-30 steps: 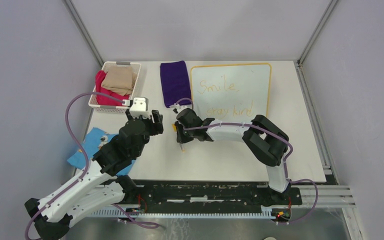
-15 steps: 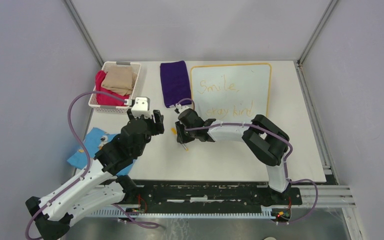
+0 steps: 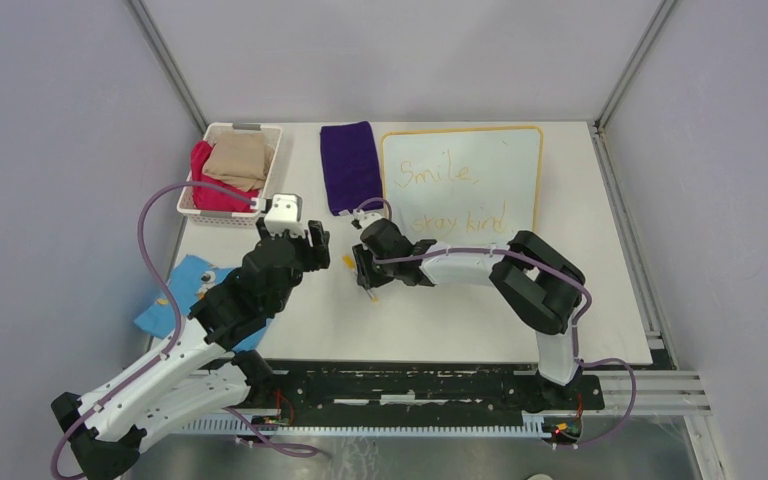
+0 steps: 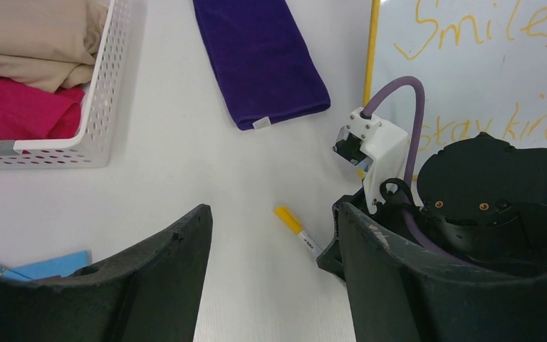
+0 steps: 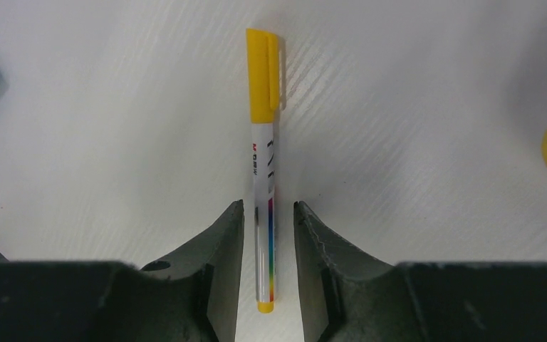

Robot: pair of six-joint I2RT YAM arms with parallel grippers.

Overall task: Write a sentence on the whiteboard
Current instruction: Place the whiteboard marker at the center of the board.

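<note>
The whiteboard (image 3: 505, 160), white with a thin yellow frame, lies flat at the back right of the table. The sentence (image 3: 442, 176) reads "Smile," over "stay kind" in orange-yellow; the left wrist view also shows the whiteboard (image 4: 470, 78). A marker (image 5: 265, 142) with its yellow cap on lies on the table left of the board. My right gripper (image 5: 268, 206) is open astride its rear end, with a gap on each side. The cap end of the marker (image 3: 348, 262) pokes out from the right gripper (image 3: 363, 275). My left gripper (image 3: 306, 236) hangs open just left of it, high above the table.
A white basket (image 3: 260, 130) with pink and beige cloths stands at the back left. A folded purple cloth (image 3: 350, 165) lies between the basket and the board. A blue item (image 3: 185, 285) sits at the table's left edge under my left arm.
The right gripper's jaws have parted from the marker, which now lies free on the table. The left gripper has edged slightly toward it.
</note>
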